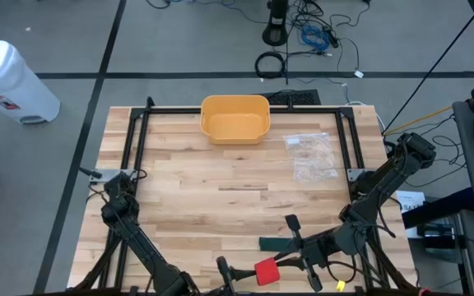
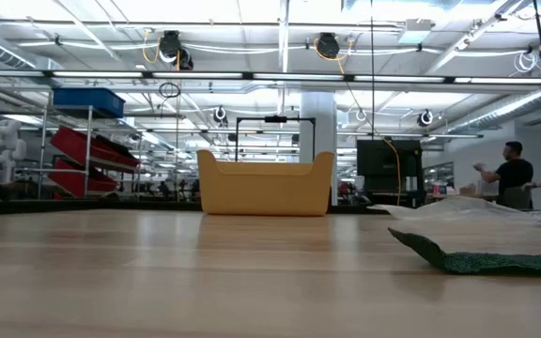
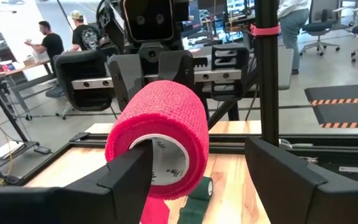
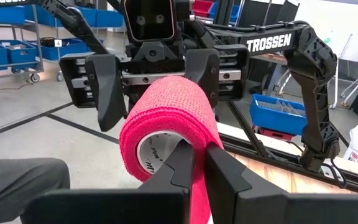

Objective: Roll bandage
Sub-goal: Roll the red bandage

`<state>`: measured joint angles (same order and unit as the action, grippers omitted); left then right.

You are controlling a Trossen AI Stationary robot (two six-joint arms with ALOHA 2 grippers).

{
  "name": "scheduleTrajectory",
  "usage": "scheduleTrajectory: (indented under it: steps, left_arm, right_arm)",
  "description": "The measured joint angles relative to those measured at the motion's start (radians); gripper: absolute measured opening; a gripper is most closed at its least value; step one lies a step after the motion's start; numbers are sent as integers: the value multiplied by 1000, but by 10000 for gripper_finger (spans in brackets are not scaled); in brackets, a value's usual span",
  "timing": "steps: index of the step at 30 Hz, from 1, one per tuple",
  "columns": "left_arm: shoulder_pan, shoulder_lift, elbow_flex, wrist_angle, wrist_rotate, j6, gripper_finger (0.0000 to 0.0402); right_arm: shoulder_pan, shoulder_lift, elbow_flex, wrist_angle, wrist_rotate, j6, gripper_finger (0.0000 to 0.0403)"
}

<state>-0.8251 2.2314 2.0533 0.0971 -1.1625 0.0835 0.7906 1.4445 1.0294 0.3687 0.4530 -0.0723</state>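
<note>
A wooden surface (image 1: 220,205) was seen from above, with both dark arms meeting at its near edge. On the left, the left end effector (image 1: 225,271) had its fingers spread wide; in its own wrist view one finger (image 3: 126,177) reached into the cardboard core of the red bandage roll (image 3: 160,134), the other standing apart from it. The red bandage roll sat raised between the two arms, near the front edge and right of centre. To its right, the right end effector (image 1: 290,242) had its fingers (image 4: 185,165) pressed together, pinching the red strip that hung from the roll. A dark green bandage (image 1: 280,244) lay flat on the surface just beside it. Farther back stood a yellow tub (image 1: 235,119), and to its right a clear plastic bag (image 1: 313,156).
</note>
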Motion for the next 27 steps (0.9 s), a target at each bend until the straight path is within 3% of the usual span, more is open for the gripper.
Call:
scheduleTrajectory:
  steps: [8,27]
  left_arm:
    - [3,0,0,1,-45,0,201]
    - [18,0,0,16,-41,1,133]
  right_arm:
    - [0,0,0,8,-2,0,18]
    - [-1,0,0,17,2,0,18]
